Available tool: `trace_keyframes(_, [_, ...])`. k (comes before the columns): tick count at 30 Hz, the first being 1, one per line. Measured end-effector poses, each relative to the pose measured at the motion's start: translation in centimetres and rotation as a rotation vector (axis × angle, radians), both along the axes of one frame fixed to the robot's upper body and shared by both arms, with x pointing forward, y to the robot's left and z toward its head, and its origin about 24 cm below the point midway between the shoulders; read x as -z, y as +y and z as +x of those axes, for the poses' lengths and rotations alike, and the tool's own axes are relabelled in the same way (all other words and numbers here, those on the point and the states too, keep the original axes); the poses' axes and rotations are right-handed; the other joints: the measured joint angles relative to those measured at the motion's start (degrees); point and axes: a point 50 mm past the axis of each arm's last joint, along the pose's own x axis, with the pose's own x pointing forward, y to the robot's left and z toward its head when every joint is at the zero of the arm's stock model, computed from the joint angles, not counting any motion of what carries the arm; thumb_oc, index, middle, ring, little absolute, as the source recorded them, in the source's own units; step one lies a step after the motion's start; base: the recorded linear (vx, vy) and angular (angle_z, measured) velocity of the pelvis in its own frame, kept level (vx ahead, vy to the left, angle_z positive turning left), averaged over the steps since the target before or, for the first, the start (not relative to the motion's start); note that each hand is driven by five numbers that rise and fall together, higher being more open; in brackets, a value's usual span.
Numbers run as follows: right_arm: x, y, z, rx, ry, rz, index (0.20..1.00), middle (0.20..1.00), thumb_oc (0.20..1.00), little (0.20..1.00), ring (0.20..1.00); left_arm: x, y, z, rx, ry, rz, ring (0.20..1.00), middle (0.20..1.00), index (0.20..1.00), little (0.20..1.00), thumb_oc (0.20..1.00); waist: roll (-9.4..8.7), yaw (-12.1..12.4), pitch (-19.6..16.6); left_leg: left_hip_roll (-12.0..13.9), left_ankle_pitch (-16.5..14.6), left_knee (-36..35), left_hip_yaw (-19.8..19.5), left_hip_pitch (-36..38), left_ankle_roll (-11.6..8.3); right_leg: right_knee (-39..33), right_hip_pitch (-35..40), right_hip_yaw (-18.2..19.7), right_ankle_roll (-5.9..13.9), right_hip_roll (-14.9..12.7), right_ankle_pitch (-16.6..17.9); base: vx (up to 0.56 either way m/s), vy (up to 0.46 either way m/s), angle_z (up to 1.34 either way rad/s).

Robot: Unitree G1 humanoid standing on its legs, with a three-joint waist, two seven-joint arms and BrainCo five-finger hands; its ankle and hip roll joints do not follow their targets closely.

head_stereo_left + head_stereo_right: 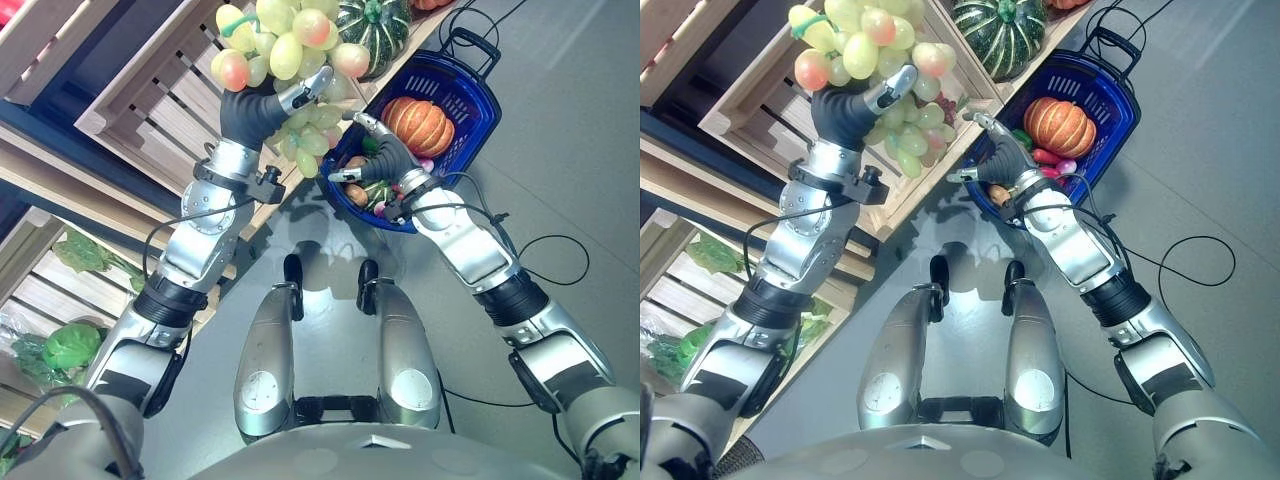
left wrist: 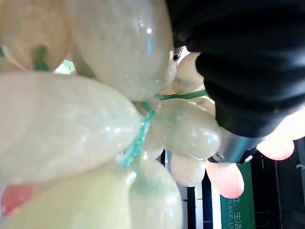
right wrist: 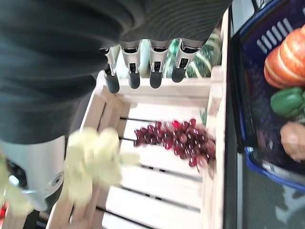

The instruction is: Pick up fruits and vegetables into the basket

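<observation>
Grapes (image 1: 285, 45), a large bunch of pale green and pink ones, hang lifted over a wooden crate (image 1: 150, 95), clamped in the left hand (image 1: 262, 108), whose fingers curl round the bunch with the arm raised up from the lower left. The left wrist view shows the grapes pressed right against the camera, with their green stem (image 2: 138, 138) and one silver finger (image 2: 233, 148) among them. The right hand (image 1: 375, 150) is stretched forward above the near rim of the blue basket (image 1: 480, 110), its fingers straight and slightly apart, holding nothing. In the basket lie an orange pumpkin (image 1: 418, 125), a green pepper (image 3: 288, 101) and other produce. A striped green squash (image 1: 372, 30) sits in the crate just beyond the grapes. The right wrist view shows a dark red grape bunch (image 3: 176, 140) lying on the crate's slats, beside the basket, and the straight fingers (image 3: 143, 67) in a row.
</observation>
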Motion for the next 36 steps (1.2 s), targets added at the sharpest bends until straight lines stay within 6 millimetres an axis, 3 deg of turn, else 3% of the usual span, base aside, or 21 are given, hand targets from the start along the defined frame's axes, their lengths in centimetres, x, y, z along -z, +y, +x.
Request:
trace_keyframes(13, [-0.2,-1.1,0.2,0.134,-0.041,0.09,1.0,1.0,1.0,1.0,1.0,-0.3,1.0,0.2,-0.001,0.034,-0.097,0.2,0.2,0.2,0.2,0.2,0.0,-0.36,0.0,-0.06,-0.15,-0.08,0.93,0.52,0.26,-0.14,0.0,0.96,0.32,0.02,0.23,0.0,0.02,-0.03])
trace_keyframes(16, [0.4,-1.3,-0.3,0.105,0.014,0.196,1.0,1.0,1.0,1.0,1.0,0.1,1.9,0.1,-0.04,0.039,-0.132,0.2,0.2,0.2,0.2,0.2,0.0,-0.92,0.0,-0.05,-0.22,-0.12,1.03,0.57,0.28,-0.22,0.03,1.0,0.32,0.02,0.23,-0.01,0.022,0.0])
trace_keyframes(22, [2.9,1.2,-2.6,-0.122,0.23,0.523,1.0,1.0,1.0,1.0,1.0,1.4,1.9,-0.5,-0.042,0.058,-0.168,0.2,0.2,0.2,0.2,0.2,0.01,-1.38,0.0,-0.03,-0.31,-0.16,1.15,0.62,0.26,-0.16,-0.04,1.12,0.33,0.03,0.21,0.0,0.0,0.0])
trace_keyframes(29, [0.4,2.1,-4.3,-0.297,0.124,0.719,1.0,1.0,1.0,1.0,1.0,2.0,2.3,-0.6,-0.174,0.045,-0.163,0.2,0.2,0.2,0.2,0.2,0.02,-1.4,-0.01,-0.01,-0.3,-0.41,1.63,0.62,0.26,-0.03,-0.31,1.47,0.62,-0.02,0.03,0.0,0.0,0.0])
trace_keyframes(36, [-2.0,2.9,-5.8,-0.47,0.014,0.741,1.0,1.0,1.0,1.0,1.0,2.5,2.5,-0.8,-0.281,0.024,-0.135,0.2,0.2,0.2,0.2,0.2,0.05,-1.37,-0.01,-0.02,-0.1,-0.99,2.0,0.61,0.27,0.21,-0.87,1.84,0.33,-0.01,0.17,0.0,0.001,-0.02])
